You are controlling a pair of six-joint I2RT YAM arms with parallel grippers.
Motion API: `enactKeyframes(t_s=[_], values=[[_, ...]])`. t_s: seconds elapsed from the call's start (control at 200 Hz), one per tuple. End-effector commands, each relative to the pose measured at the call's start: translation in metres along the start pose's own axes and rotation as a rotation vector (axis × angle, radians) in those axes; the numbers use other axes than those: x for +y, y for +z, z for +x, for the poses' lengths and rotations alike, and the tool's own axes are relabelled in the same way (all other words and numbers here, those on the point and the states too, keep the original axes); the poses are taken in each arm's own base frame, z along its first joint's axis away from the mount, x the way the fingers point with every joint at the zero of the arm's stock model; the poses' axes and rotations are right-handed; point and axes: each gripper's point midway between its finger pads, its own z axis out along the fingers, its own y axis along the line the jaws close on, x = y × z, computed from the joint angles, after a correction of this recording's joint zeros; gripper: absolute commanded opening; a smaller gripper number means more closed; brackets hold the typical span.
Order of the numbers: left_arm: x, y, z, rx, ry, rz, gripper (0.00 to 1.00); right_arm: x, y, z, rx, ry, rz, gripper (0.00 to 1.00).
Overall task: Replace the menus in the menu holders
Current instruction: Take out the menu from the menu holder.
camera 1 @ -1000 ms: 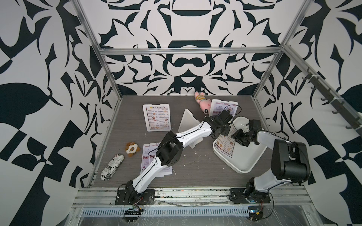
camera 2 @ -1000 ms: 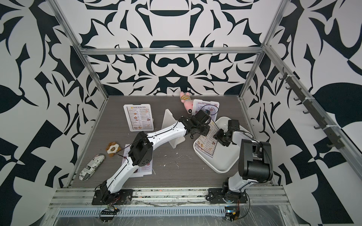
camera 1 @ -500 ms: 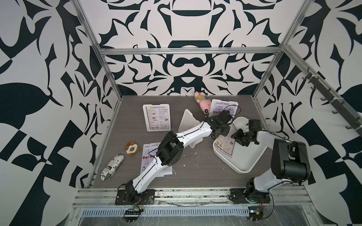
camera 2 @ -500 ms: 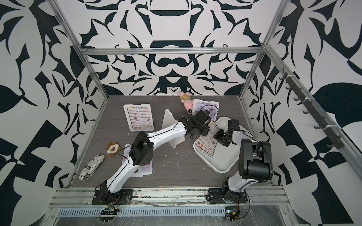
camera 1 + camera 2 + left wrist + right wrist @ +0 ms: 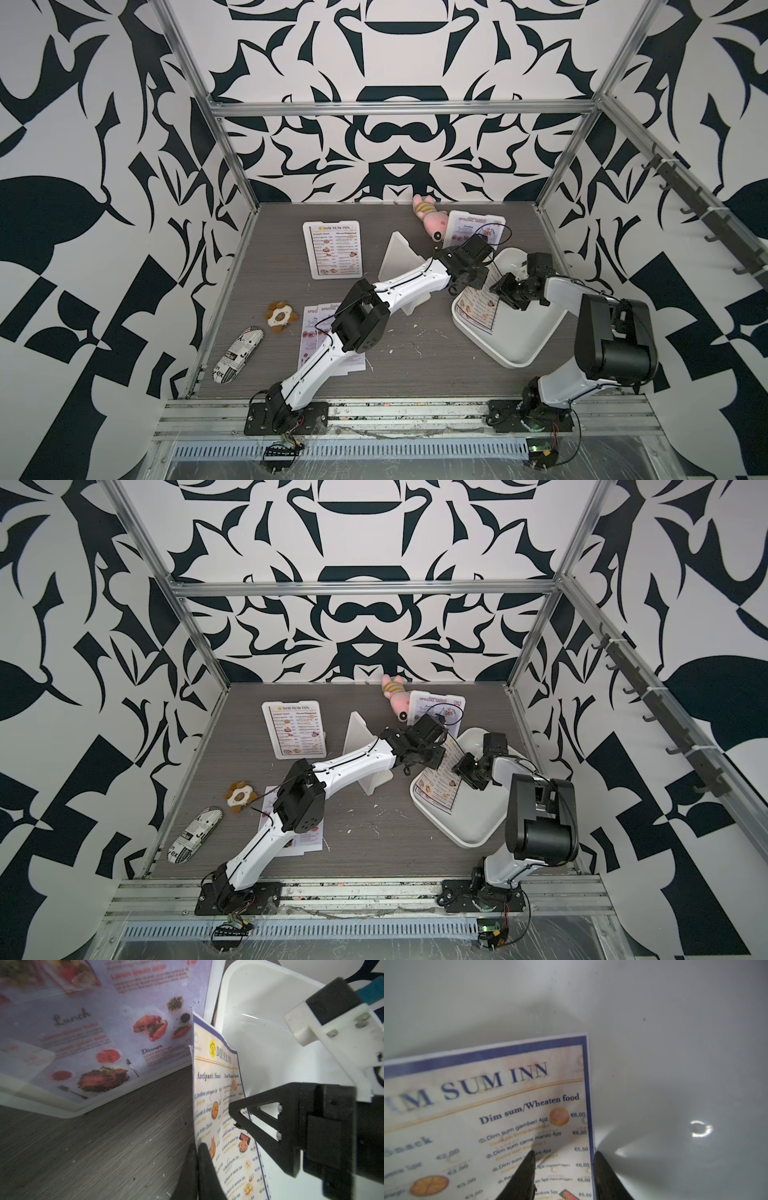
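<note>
Currently, I find the left tool (image 5: 197,1147) clamped on the left edge of a DIM SUM INN menu (image 5: 478,309), which sits at the left side of the white tray (image 5: 524,347) on the right of the bench (image 5: 415,353). The right tool (image 5: 564,1154) stands half open astride the sheet's opposite edge, gripping nothing. I judge the step in hand to be lifting this sheet for the SPECIAL MENU holder (image 5: 478,226) just beyond the tray; the next move calls for a crease-free lift, and that holder's pink sheet must come out first.
</note>
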Motion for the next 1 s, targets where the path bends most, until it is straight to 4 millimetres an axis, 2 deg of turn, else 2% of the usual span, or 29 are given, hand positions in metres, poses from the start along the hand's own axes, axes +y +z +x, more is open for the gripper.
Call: enactKeyframes(t_s=[0.0,0.165,0.625,0.785,0.995], values=[[0.002,-0.011,-0.007,-0.014,0.016,-0.01,0.05,-0.003,-0.002,0.001,0.017,-0.007,0.036,0.46],[0.003,-0.016,-0.01,-0.022,0.02,-0.015,0.05,-0.003,-0.005,0.0,0.013,-0.015,0.048,0.47],[-0.013,-0.045,-0.027,-0.07,0.061,0.016,0.07,0.007,-0.023,-0.011,-0.029,-0.052,0.047,0.5],[-0.018,-0.044,-0.026,-0.065,0.065,0.031,0.06,0.009,-0.023,-0.008,-0.02,-0.057,0.033,0.5],[-0.007,-0.041,-0.017,-0.041,0.062,-0.023,0.11,0.012,-0.012,-0.003,0.009,-0.051,-0.007,0.48]])
